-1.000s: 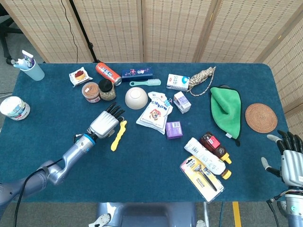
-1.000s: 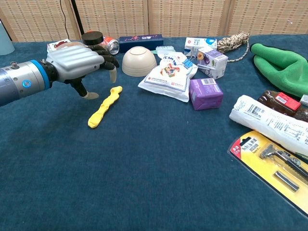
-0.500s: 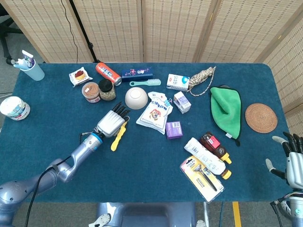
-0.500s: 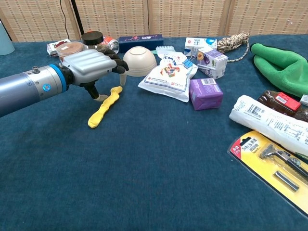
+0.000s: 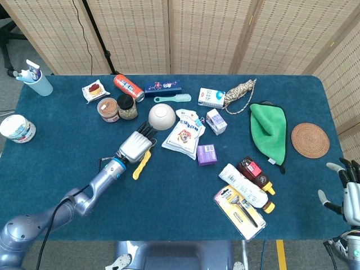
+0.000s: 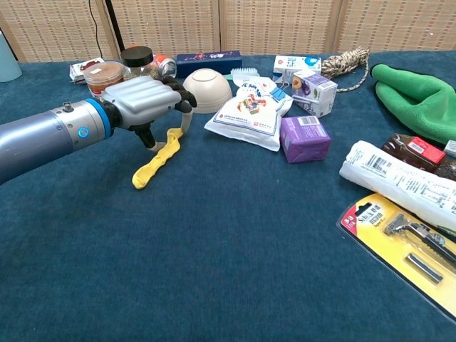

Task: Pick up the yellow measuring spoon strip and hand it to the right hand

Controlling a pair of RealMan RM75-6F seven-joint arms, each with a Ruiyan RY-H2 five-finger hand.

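Observation:
The yellow measuring spoon strip [image 6: 154, 165] lies on the blue table, angled from near the bowl toward the front left; the head view also shows the yellow strip [image 5: 139, 165]. My left hand [image 6: 146, 103] hovers palm-down over its far end, with the thumb touching the strip's left side and the fingers [image 6: 186, 107] curled down on its right side. The strip still rests on the cloth. From above, the left hand [image 5: 136, 147] covers the strip's top end. My right hand [image 5: 350, 191] waits at the table's right edge, fingers spread and holding nothing.
A cream bowl [image 6: 206, 90] stands just behind the left hand, with two jars [image 6: 107, 73] to its left. A snack bag [image 6: 251, 108] and a purple box [image 6: 305, 138] lie to the right. A white tube [image 6: 399, 182], a razor pack [image 6: 410, 249] and a green cloth [image 6: 417, 100] are further right.
My left hand has moved right and forward from beside the strip to over its far end, and its thumb now touches it. The right hand has shifted slightly at the table's edge.

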